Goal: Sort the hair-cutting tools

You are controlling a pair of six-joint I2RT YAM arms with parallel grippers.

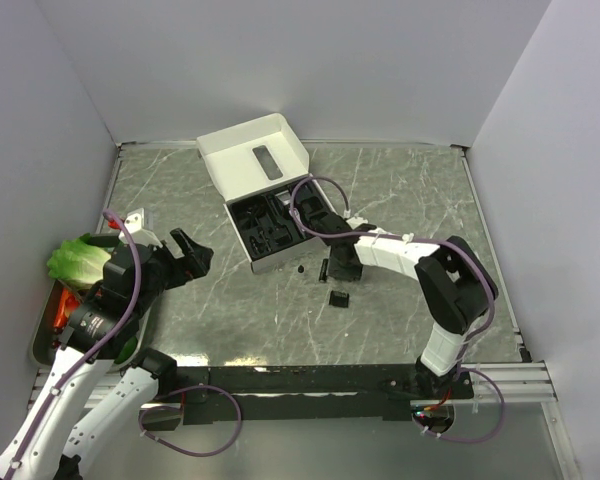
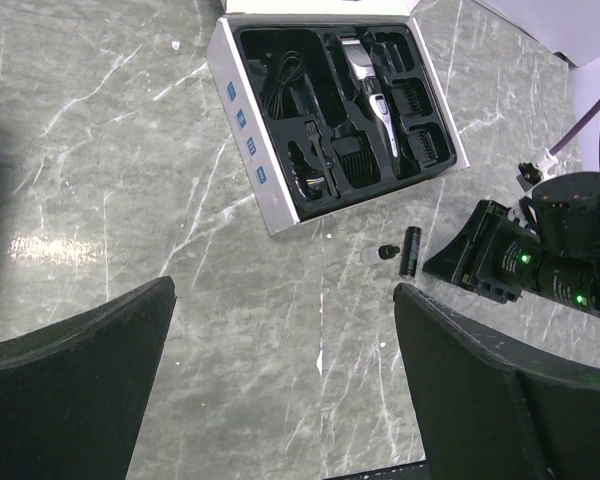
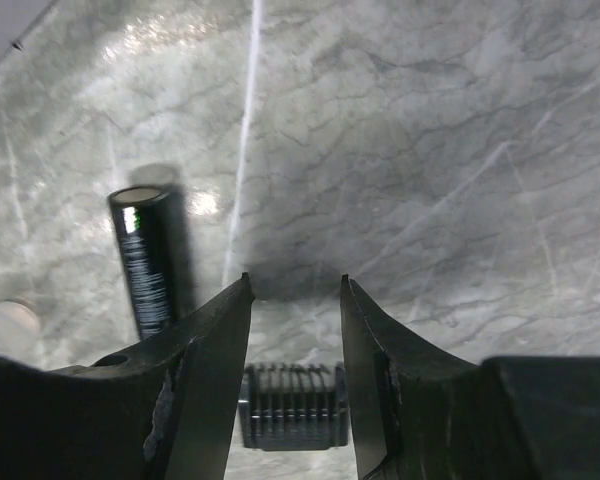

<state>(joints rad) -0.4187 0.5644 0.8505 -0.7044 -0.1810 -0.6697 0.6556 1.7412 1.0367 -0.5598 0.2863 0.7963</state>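
Observation:
The silver-and-black hair clipper (image 2: 372, 95) lies in the black insert of the white box (image 1: 258, 262), with a black cord (image 2: 285, 85) and several comb attachments (image 2: 420, 140) in its pockets. One black comb attachment (image 1: 338, 298) lies loose on the table; in the right wrist view it (image 3: 293, 405) lies low between my fingers, apart from them. A black cylinder (image 3: 145, 262) lies just left of it, also seen from above (image 1: 323, 268). My right gripper (image 3: 295, 285) is open over the table in front of the box (image 1: 342, 262). My left gripper (image 1: 192, 252) is open and empty, left of the box (image 2: 280, 290).
The box's white lid (image 1: 255, 155) stands open at the back. A small capped item (image 2: 380, 253) lies by the cylinder. A tray (image 1: 42, 335) at the left edge holds a green lettuce (image 1: 80, 258) and orange items. A small white object (image 1: 135, 218) lies behind it.

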